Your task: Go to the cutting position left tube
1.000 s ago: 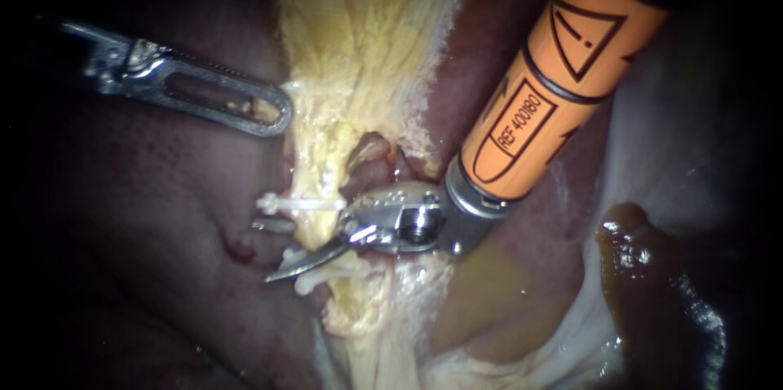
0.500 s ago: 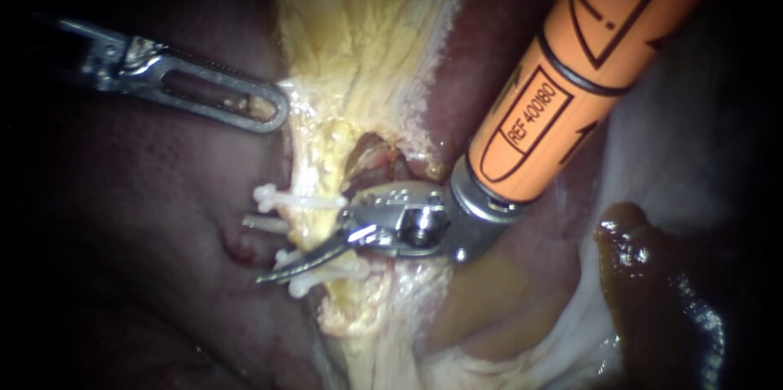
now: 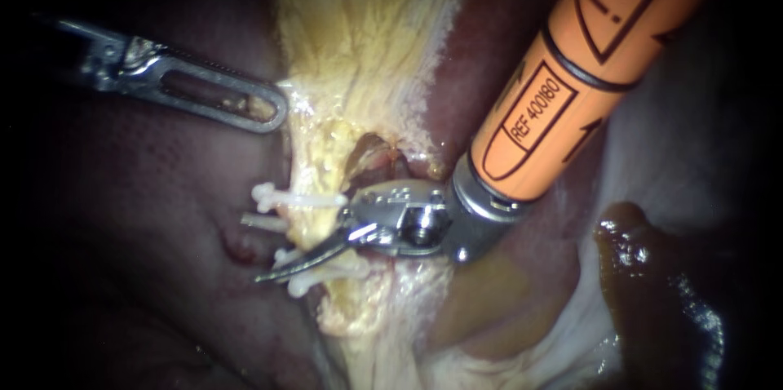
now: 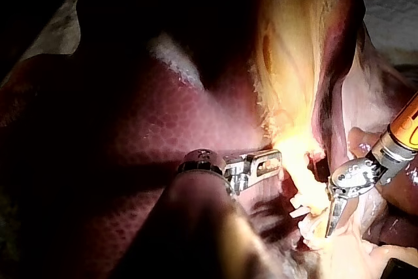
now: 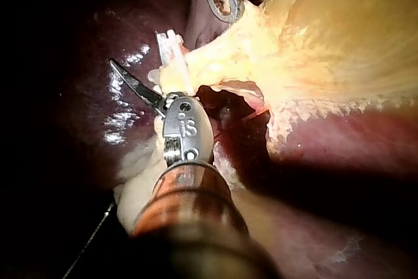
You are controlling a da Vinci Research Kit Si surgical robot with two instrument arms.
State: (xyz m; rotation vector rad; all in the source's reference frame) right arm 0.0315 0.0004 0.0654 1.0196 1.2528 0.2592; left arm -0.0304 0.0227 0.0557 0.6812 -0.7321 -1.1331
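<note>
Blade tip of my right instrument [image 3: 267, 274] has crept slightly further across the tube [image 3: 313, 231] toward the liver [image 3: 147, 259]; the rest looks as before. Its curved blades are open with the tube between them. One rests across the front of the tube, between the upper white clip [image 3: 298, 198] and the lower white clip [image 3: 320, 277], nearly touching the lower one. The tip of the other, behind the tube, sticks out just beside it on the liver side. Further up the strand, my left instrument [image 3: 273, 108] has its slotted jaws clamped on the edge of the yellow tissue [image 3: 367, 47], tenting it toward the liver.
</note>
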